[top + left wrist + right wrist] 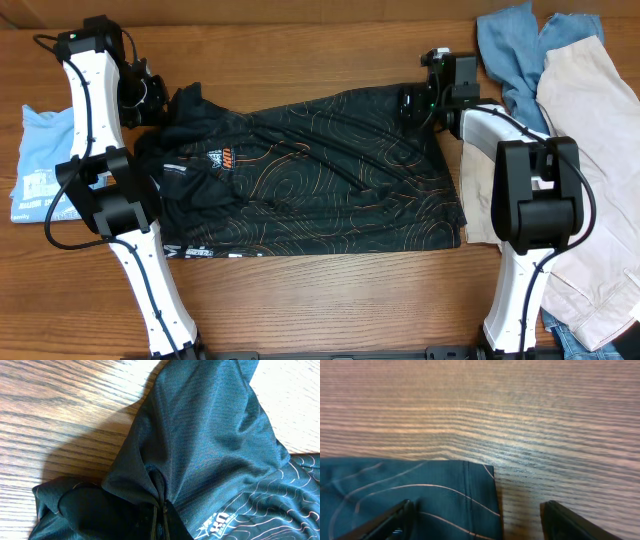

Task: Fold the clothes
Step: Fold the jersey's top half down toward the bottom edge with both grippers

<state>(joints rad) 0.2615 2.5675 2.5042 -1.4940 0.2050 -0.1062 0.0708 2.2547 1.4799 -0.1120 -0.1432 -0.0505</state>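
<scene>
Overhead: black shirt (320, 170) lies spread on the table (300, 60). Left gripper (160, 103) is at its far-left sleeve, right gripper (415, 105) at the far-right corner.
Left wrist: jaws pinched on bunched sleeve.
Right wrist: jaws wide, straddling the corner.
Step, as judged: securing grips for the first fold. Next, the right must close.

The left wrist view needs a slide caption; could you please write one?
Left pincer pinching a bunched fold of black garment over wooden table.

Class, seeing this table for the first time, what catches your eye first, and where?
A black shirt with orange contour lines covers the table's middle. The left hand pinches its bunched left end; the right hand stands open at its far right corner. A beige garment and a blue garment lie at right.
</scene>
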